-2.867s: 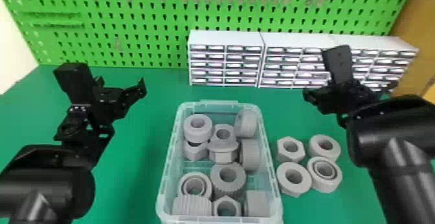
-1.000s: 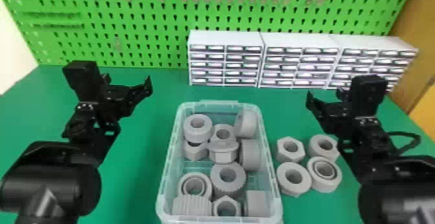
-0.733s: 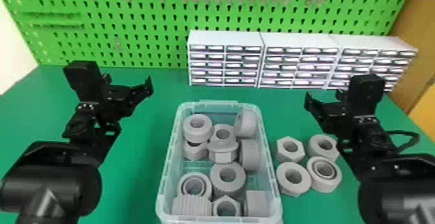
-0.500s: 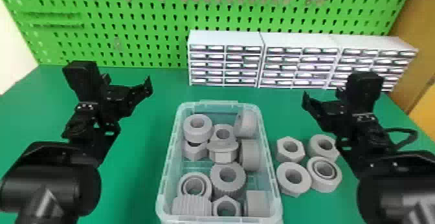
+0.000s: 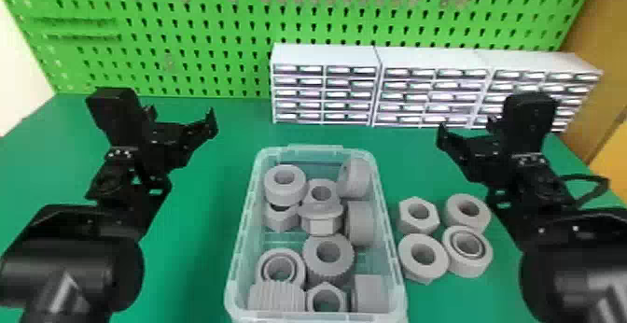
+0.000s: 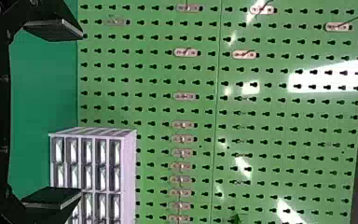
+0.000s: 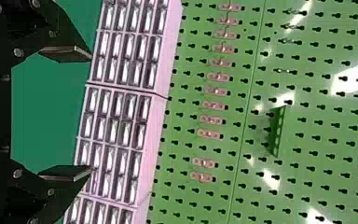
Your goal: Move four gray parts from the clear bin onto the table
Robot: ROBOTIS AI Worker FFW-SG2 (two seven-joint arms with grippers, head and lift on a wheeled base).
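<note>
Left gripper (image 5: pixel 182 116): is hovering, fingers spread.
Right gripper (image 5: pixel 466 128): is hovering, spread.
Drawer cabinets (image 5: pixel 324 93): are lining your worktop's (image 5: pixel 196 261) rear edge.
Four gray parts (image 5: pixel 471 268): are lying rightward beside your bin (image 5: pixel 235 252).

Bin (image 5: pixel 232 252): near wall cut off by head view's edge. Inside, lower part (image 5: pixel 281 219) half-hidden. Beyond bin, rightward: drawers (image 5: pixel 576 75) partly behind right gripper (image 5: pixel 466 129).

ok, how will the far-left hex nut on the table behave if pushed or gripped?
The hex nut lies flat, hole up, so it should slide rather than roll. Thick walls suggest it's stiff. Flat sides may resist twisting.
</note>
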